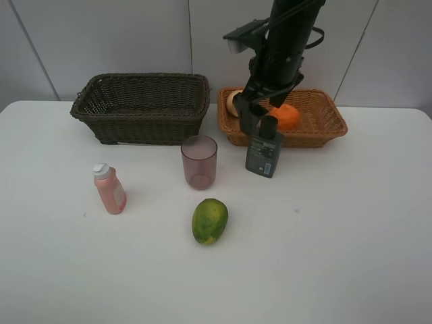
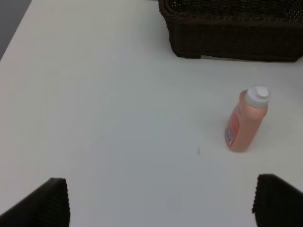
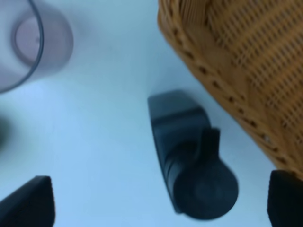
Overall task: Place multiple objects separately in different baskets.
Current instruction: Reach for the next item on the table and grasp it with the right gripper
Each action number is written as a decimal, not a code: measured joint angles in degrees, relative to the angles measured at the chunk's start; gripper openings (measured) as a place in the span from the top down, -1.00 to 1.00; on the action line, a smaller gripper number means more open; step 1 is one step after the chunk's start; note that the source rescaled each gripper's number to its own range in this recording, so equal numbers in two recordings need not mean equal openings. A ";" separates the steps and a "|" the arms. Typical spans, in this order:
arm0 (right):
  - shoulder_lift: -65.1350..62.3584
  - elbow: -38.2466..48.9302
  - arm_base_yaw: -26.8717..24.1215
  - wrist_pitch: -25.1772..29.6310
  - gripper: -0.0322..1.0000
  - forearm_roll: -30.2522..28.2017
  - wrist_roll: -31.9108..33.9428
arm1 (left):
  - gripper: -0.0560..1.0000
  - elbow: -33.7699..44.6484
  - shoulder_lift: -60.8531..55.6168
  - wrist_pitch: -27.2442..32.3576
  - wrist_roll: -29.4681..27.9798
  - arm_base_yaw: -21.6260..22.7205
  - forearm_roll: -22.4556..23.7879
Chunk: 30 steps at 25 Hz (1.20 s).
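The dark pump bottle (image 1: 263,150) stands on the table just in front of the light orange-tan basket (image 1: 317,128). That basket holds the orange (image 1: 288,117) and a pale round fruit (image 1: 233,102), which the arm partly hides. My right gripper (image 1: 258,113) hangs open just above the pump bottle (image 3: 189,156), its fingertips (image 3: 28,203) wide on either side. The purplish cup (image 1: 199,162), the pink white-capped bottle (image 1: 109,190) and the mango (image 1: 210,221) stand on the table. My left gripper (image 2: 161,203) is open and empty, short of the pink bottle (image 2: 248,121).
The dark brown basket (image 1: 142,118) stands at the back left, and it also shows in the left wrist view (image 2: 232,33). The cup (image 3: 28,42) is close beside the pump bottle. The light basket's rim (image 3: 213,71) is right next to the pump bottle.
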 joint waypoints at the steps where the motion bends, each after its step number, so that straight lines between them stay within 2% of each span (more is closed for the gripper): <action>1: -0.57 1.03 0.00 -0.19 -0.91 0.05 -0.05 | -1.00 0.00 0.00 0.00 0.00 0.00 0.00; 5: -1.27 3.68 0.00 -1.79 -0.91 0.32 -2.03 | -1.00 0.00 0.00 0.00 0.00 0.00 0.00; 11: -1.27 7.82 0.00 -8.53 -0.91 -1.40 -3.05 | -1.00 0.00 0.00 0.00 0.00 0.00 0.00; 17: -0.15 8.79 0.00 -10.18 -0.91 -3.57 -3.10 | -1.00 0.00 0.00 0.00 0.00 0.00 0.00; 21: 1.44 8.79 0.00 -11.31 -0.77 -3.11 -3.10 | -1.00 0.00 0.00 0.00 0.00 0.00 0.00; 24: 2.12 8.79 0.00 -11.81 -0.50 -2.91 -3.10 | -1.00 0.00 0.00 0.00 0.00 0.00 0.00; 25: 2.23 8.79 0.00 -11.92 -0.34 -2.91 -3.10 | -1.00 0.00 0.00 0.00 0.00 0.00 0.00; 27: 2.29 8.79 0.00 -12.21 0.06 -2.96 -3.10 | -1.00 0.00 0.00 0.00 0.00 0.00 0.00; 30: 2.34 8.79 0.00 -12.12 0.92 -2.97 -3.10 | -1.00 0.00 0.00 0.00 0.00 0.00 0.00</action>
